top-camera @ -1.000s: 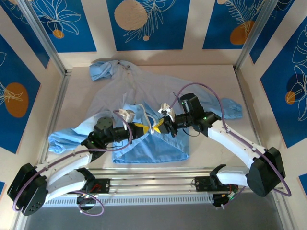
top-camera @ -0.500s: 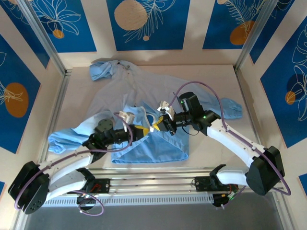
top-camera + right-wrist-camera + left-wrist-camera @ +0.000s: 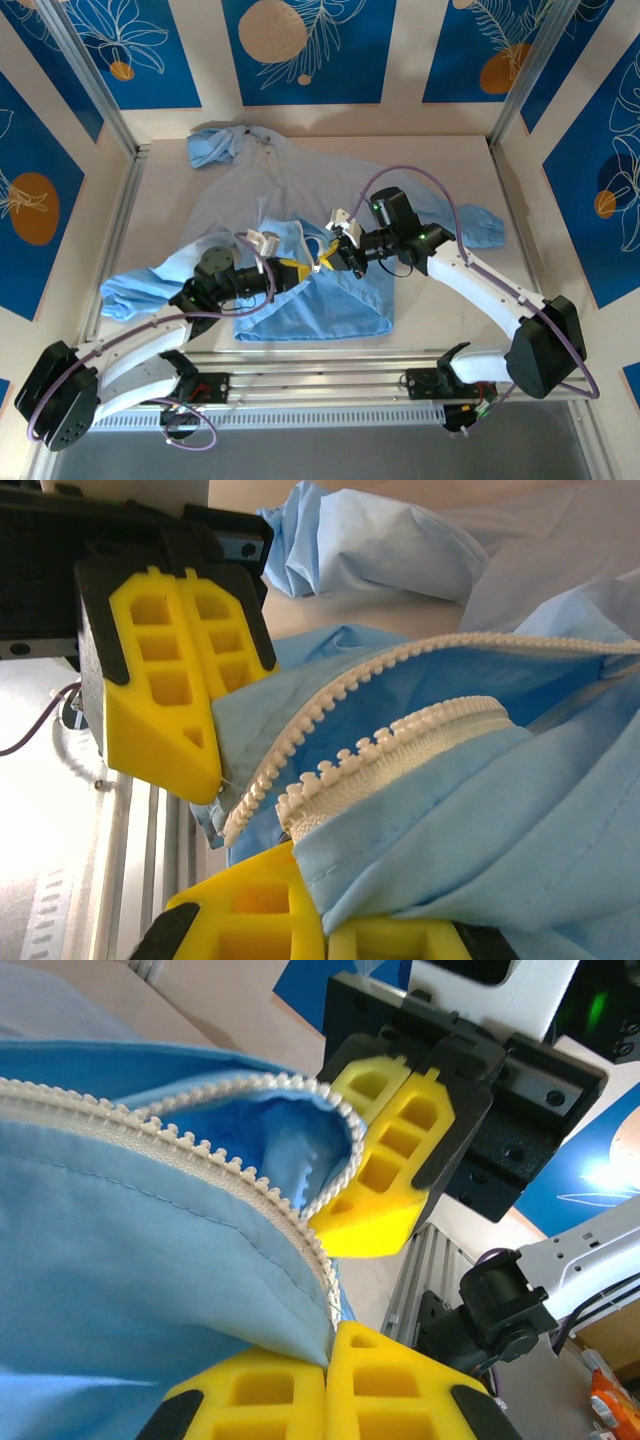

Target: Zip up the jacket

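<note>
The light-blue jacket (image 3: pixel 262 185) lies spread on the table, hood at the far left, its front hem bunched up near the middle. My left gripper (image 3: pixel 300 270) is shut on one zipper edge of the jacket (image 3: pixel 120 1260), the whitish zipper strip (image 3: pixel 232 1168) running to its fingertips (image 3: pixel 375 1360). My right gripper (image 3: pixel 327 258) is shut on the other edge of the jacket (image 3: pixel 520 820), with its zipper teeth (image 3: pixel 400 742) just above the fingers (image 3: pixel 255 905). The two grippers almost touch tip to tip. The two rows of teeth lie apart, unjoined.
The jacket's sleeves trail out to the left (image 3: pixel 130 290) and to the right (image 3: pixel 482 225). A metal rail (image 3: pixel 320 365) runs along the near table edge. Upright frame posts (image 3: pixel 100 90) and patterned walls close in the sides and back.
My right gripper has barely moved. The left gripper has barely shifted. Both stay shut.
</note>
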Robot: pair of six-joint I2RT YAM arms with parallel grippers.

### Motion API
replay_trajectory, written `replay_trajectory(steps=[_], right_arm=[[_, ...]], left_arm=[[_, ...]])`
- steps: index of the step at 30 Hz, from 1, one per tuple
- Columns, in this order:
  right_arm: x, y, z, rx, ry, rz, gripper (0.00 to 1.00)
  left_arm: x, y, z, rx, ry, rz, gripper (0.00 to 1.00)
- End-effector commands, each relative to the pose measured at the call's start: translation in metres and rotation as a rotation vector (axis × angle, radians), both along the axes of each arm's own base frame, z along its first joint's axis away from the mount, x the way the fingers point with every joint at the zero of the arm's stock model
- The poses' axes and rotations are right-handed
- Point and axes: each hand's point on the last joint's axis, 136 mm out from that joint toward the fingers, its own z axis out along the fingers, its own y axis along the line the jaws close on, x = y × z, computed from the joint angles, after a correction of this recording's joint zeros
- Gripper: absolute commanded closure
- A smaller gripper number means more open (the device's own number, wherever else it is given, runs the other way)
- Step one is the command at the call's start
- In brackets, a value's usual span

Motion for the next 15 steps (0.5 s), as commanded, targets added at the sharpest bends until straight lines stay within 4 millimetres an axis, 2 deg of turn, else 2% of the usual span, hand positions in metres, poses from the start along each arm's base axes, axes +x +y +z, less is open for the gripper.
replay_trajectory(steps=[1, 9, 15], right_arm=[[-0.006, 0.004, 0.018, 0.051, -0.048, 0.083, 1.0], [-0.009, 0.0, 0.015, 0.067, -0.039, 0.119, 1.0], [-0.009, -0.003, 0.014, 0.063, -0.077, 0.127, 1.0]], left_arm=[[0.004, -0.002, 0.023, -0.028, -0.074, -0.004, 1.0], [0.021, 0.008, 0.03, -0.029, -0.111, 0.088, 1.0], [0.02, 0.008, 0.032, -0.049, -0.18, 0.088, 1.0]])
